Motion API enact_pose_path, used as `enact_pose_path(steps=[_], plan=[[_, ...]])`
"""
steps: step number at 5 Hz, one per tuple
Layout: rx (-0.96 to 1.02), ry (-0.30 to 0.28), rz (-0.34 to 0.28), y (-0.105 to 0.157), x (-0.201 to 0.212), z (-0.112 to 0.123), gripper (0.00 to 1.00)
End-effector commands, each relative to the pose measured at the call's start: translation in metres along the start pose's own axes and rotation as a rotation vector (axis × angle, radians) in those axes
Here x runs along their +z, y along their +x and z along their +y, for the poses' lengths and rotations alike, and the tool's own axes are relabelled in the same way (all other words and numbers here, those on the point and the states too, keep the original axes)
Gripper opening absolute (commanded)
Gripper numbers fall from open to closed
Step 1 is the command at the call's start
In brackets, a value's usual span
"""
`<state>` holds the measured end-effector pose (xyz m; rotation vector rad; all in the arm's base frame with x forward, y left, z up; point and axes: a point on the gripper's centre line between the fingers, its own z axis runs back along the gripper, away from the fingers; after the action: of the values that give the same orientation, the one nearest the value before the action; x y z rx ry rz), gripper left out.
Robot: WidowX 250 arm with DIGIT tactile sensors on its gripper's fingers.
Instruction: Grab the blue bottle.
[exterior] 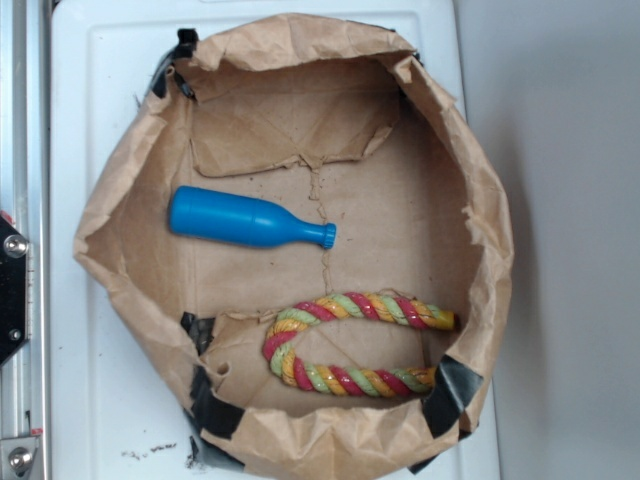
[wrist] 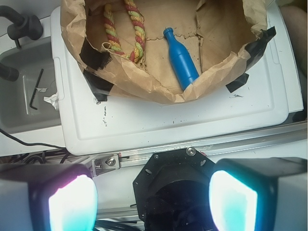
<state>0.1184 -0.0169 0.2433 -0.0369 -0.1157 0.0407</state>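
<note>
Spread wide and holding nothing, the gripper (wrist: 151,199) hangs outside the paper bag (exterior: 480,200), off the white tray's (wrist: 192,120) near edge. Inside lies the blue bottle (wrist: 181,61) on its side, beside the twisted rope (exterior: 350,345), free to grasp.

Twisted rope (exterior: 350,345) in paper bag (exterior: 480,200)

Blue bottle (exterior: 245,220) smooth, glossy plastic; bag (exterior: 470,200) creased matt brown paper; rope (exterior: 340,345) twisted fibre.

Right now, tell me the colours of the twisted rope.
The rope is red, yellow and green, clearest in the exterior view.
</note>
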Motion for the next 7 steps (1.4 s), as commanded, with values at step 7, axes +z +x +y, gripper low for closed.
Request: enact_pose_path(steps=[7], plan=[[-0.285,0.103,-0.045,0.139,-0.11,0.082,1.0]])
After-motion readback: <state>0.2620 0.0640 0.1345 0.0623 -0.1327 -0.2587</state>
